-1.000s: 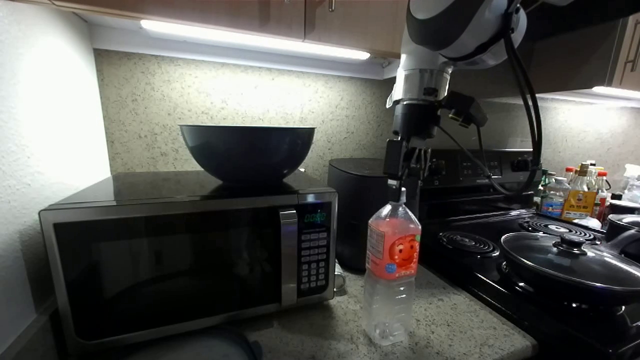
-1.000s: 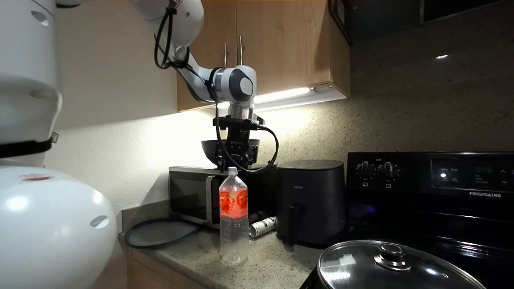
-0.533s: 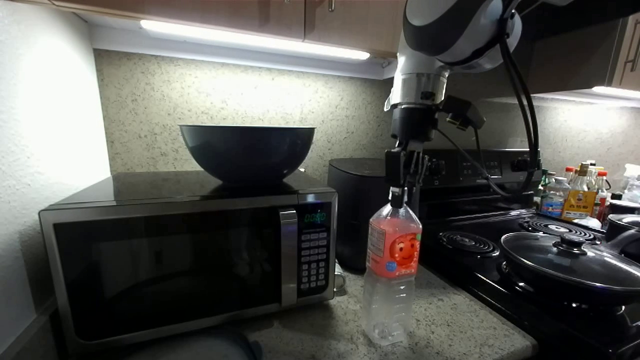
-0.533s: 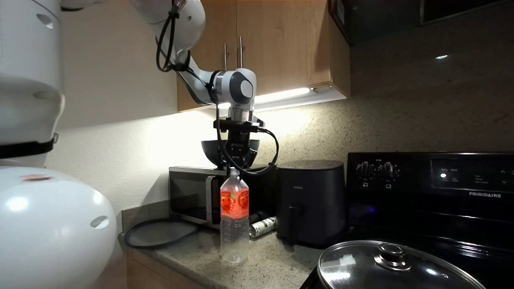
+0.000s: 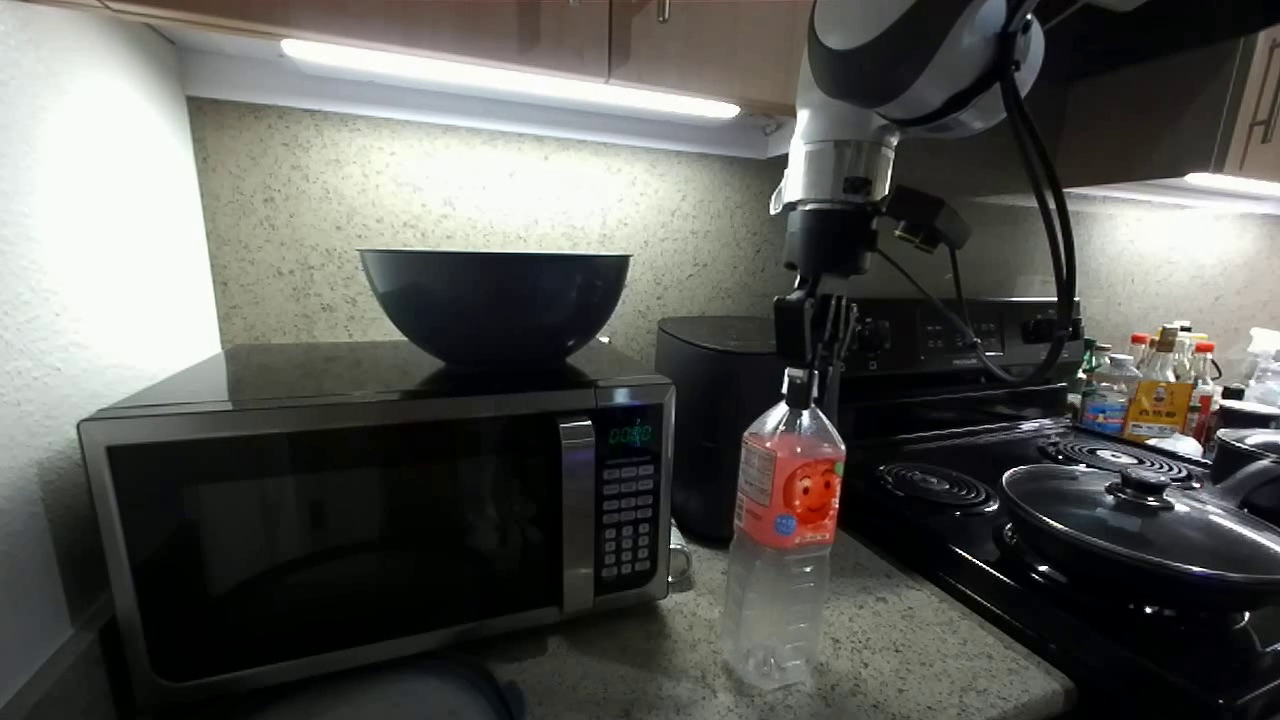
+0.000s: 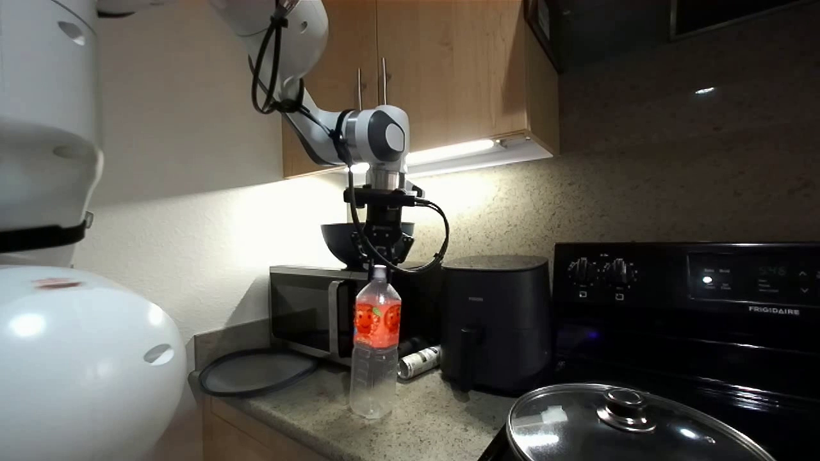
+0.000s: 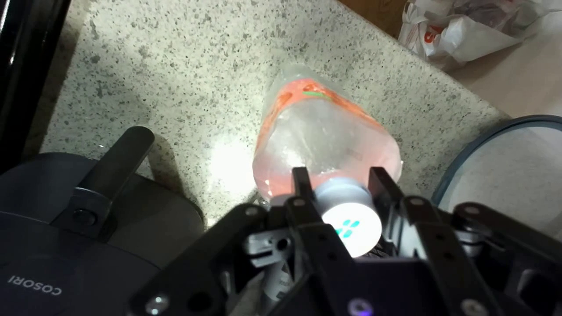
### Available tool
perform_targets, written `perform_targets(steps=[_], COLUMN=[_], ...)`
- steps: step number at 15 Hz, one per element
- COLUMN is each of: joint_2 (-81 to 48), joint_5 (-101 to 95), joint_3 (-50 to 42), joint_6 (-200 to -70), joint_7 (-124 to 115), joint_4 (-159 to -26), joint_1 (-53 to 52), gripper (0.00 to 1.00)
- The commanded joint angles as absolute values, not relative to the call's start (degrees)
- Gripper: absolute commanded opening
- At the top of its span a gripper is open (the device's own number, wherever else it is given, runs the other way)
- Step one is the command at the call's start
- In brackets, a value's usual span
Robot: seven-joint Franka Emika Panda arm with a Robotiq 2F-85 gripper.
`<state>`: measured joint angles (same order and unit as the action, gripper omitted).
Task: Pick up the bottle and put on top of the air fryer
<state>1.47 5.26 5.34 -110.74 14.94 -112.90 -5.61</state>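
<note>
My gripper (image 7: 340, 176) is shut on the neck of the bottle (image 7: 327, 136), one finger on each side just below its white cap (image 7: 352, 229). The clear bottle with its red-orange label (image 6: 377, 323) leans slightly, its top toward the air fryer (image 6: 496, 320) in an exterior view. Its base is at or very near the counter; whether it touches I cannot tell. The black air fryer stands behind the bottle, beside the stove, with a flat top (image 6: 496, 262). In an exterior view the microwave and bottle partly cover the air fryer (image 5: 712, 440).
The microwave (image 5: 350, 540) carries a large dark bowl (image 5: 495, 305). A can (image 6: 419, 363) lies between microwave and air fryer. A round lid (image 6: 256, 372) rests on the counter. Wall cabinets (image 6: 448, 77) hang above. The stove (image 5: 940, 430) holds a lidded pan (image 5: 1150, 530).
The gripper came down slightly around the bottle's neck and its fingers closed on it. Since then it has risen a little, and the bottle's top has shifted toward the air fryer, tilting the bottle.
</note>
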Motion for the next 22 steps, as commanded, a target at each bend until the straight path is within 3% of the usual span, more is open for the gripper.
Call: perform_targets(steps=[1, 11, 22], joint_2=[3.81, 22.25, 39.13], joint_5=[1.74, -3.85, -16.00], joint_3=[5.19, 3.68, 10.17], joint_6=[-112.99, -135.86, -155.94], joint_7=[11.39, 3.14, -8.91], joint_4=[-114.41, -126.08, -132.73], joint_1=[-5.36, -3.44, 5.30], gripper=[0.13, 0.13, 0.13])
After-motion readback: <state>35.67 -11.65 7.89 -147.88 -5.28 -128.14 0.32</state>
